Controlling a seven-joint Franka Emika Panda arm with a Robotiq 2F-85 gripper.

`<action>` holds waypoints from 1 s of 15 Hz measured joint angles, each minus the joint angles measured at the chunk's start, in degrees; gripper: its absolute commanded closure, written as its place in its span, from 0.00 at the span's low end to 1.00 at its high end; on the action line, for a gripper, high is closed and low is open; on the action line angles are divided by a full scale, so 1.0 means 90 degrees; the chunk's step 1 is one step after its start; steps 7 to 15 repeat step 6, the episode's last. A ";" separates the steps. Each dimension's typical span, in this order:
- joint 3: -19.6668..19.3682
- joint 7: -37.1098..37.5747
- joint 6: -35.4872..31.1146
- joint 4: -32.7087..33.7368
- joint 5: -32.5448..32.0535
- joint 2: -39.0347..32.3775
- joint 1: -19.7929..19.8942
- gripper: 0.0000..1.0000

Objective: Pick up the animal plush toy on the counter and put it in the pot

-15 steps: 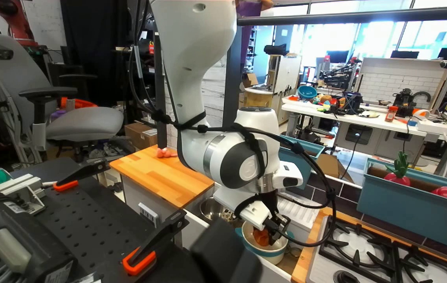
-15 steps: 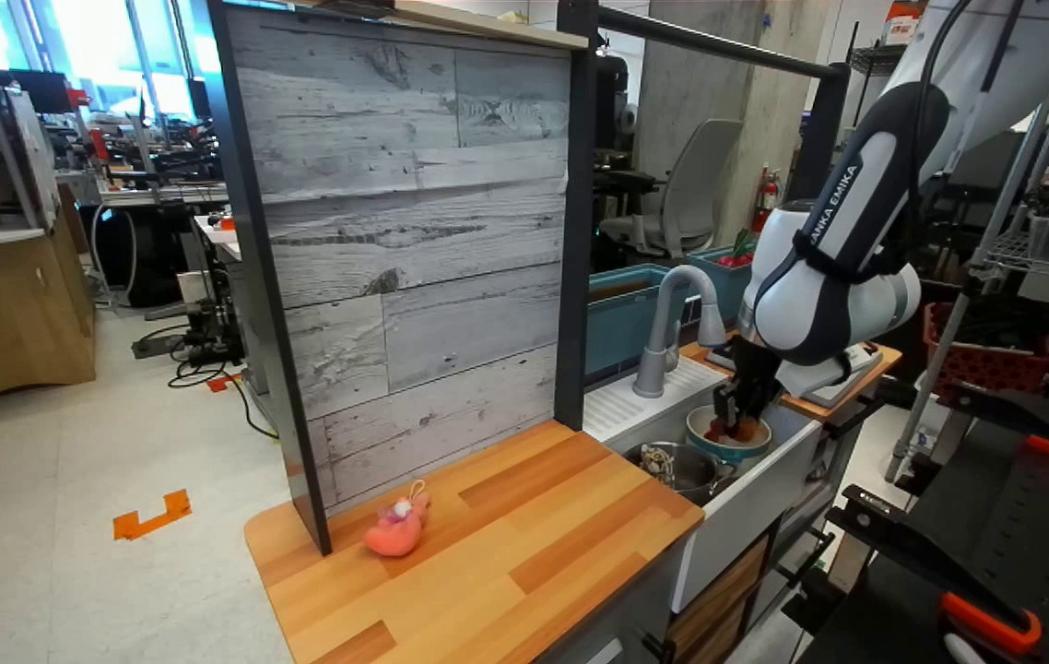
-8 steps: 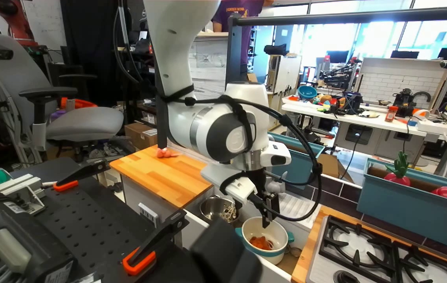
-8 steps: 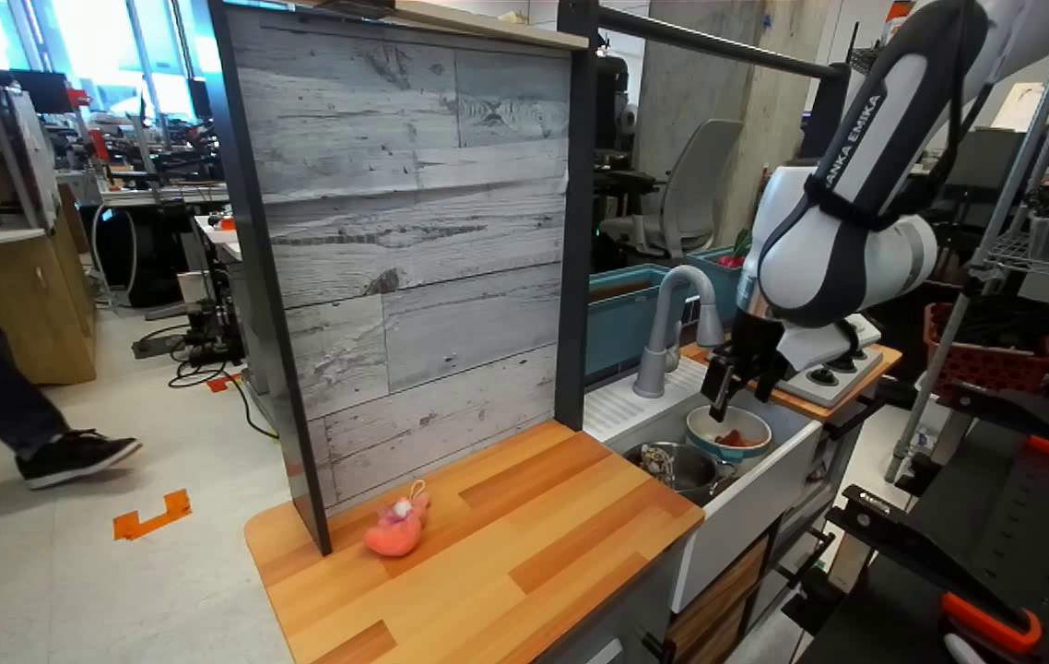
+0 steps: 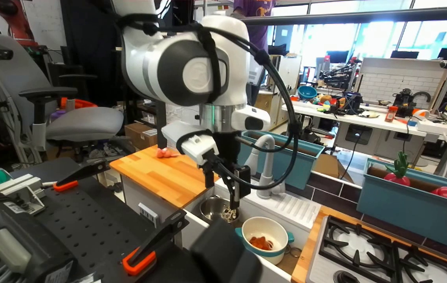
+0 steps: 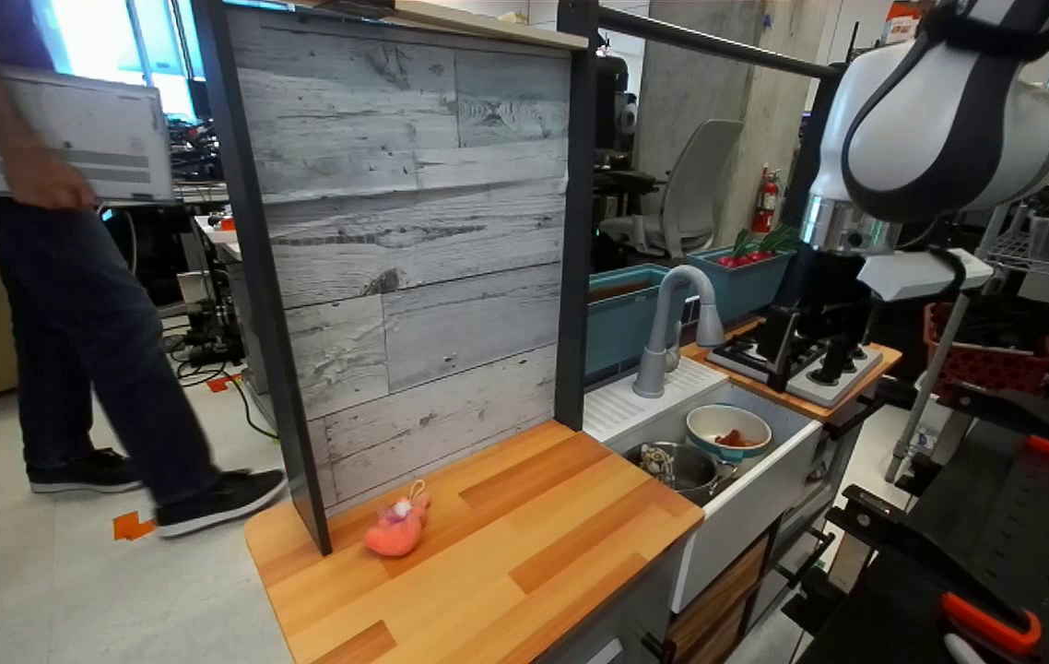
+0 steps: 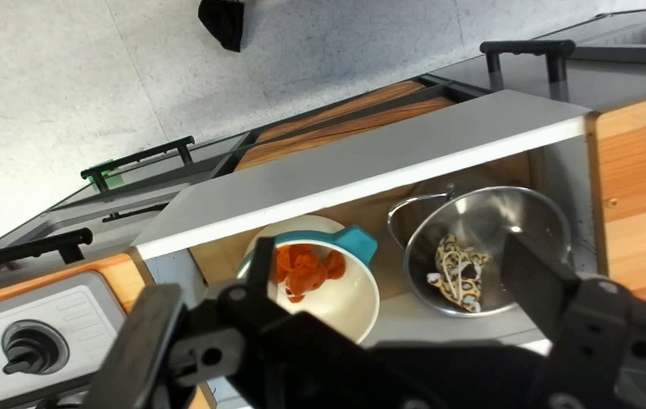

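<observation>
The orange plush toy [image 7: 307, 271] lay inside the round teal-and-cream pot [image 7: 357, 289]; empty, wide-spread black fingers [image 7: 536, 287] probably needed slow retreat.

orng plush [image 7: 307, 274], crm/teal pot [image 5: 267, 255], blk claw [image 7: 389, 250], tan toy [image 7: 459, 274] w/ spots

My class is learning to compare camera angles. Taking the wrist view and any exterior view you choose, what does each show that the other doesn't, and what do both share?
Unlike exterior view 1, the wrist view shows the black bar handles.

Only in an exterior view: the gray chair, the faucet and a teal planter.

Both show the animal plush toy inside the pot, the metal pot beside it, the stove and the open gripper.
</observation>
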State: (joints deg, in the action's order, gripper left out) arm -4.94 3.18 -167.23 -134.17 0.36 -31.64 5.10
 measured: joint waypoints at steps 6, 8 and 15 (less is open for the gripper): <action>0.0007 0.0541 0.1380 -0.1036 0.0043 0.1723 -0.0270 0.00; 0.0007 0.0541 0.1380 -0.1036 0.0043 0.1723 -0.0270 0.00; 0.0007 0.0541 0.1380 -0.1036 0.0043 0.1723 -0.0270 0.00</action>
